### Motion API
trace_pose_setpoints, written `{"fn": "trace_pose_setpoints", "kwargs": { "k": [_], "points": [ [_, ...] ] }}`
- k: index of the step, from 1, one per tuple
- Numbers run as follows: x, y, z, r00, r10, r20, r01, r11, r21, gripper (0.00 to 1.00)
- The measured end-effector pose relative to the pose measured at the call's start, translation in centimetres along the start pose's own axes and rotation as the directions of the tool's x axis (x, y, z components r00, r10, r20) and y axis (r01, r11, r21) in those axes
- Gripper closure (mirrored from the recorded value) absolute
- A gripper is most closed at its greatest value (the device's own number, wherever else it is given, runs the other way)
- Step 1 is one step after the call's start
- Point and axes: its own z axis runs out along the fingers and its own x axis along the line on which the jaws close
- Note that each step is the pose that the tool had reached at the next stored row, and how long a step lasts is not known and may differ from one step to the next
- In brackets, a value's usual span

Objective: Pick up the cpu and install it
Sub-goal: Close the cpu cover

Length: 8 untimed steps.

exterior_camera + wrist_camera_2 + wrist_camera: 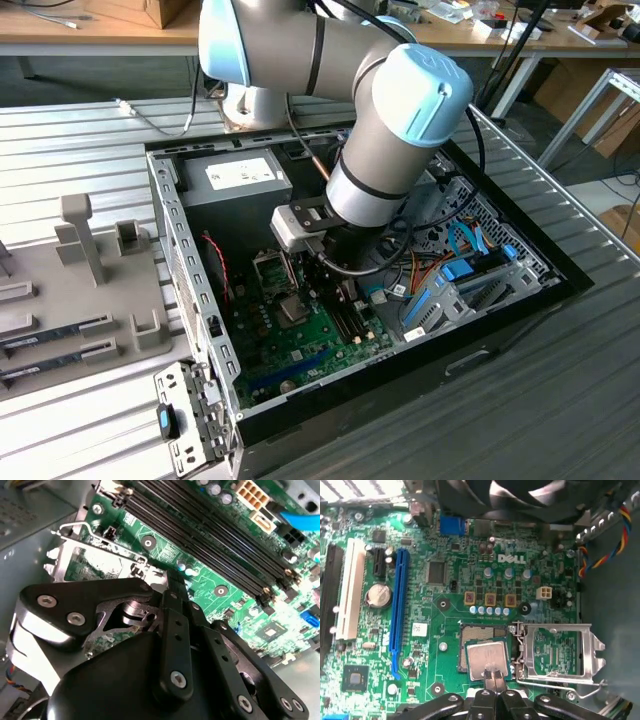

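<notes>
The cpu, a silvery square chip with a thin green rim, lies face up over the motherboard socket, shifted a little off the socket's outline. In the first wrist view my gripper has its two thin fingers pressed together, tips touching the cpu's edge, with nothing seen between them. The exterior view places the gripper low inside the computer case, right beside the grey cpu. The socket's metal retention frame is swung open to one side.
The open case holds a grey power-supply box, memory slots, and coloured cables at the exterior view's right. A grey tray with memory sticks sits at the exterior view's left.
</notes>
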Motion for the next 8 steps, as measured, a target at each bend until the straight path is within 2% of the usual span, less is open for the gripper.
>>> {"fn": "trace_pose_setpoints", "kwargs": {
  "k": [3,4,7,8],
  "points": [
    [0.01,0.00,0.01,0.9980,-0.063,-0.0068,0.063,0.9980,-0.0028,0.89],
    [0.00,0.06,0.02,0.9975,-0.070,-0.0075,0.070,0.9976,-0.0031,0.89],
    [0.00,0.09,0.03,0.9975,-0.071,-0.0041,0.071,0.9975,-0.0026,0.89],
    [0.00,0.09,0.02,0.9975,-0.071,-0.0025,0.071,0.9975,-0.0023,0.83]
  ]
}}
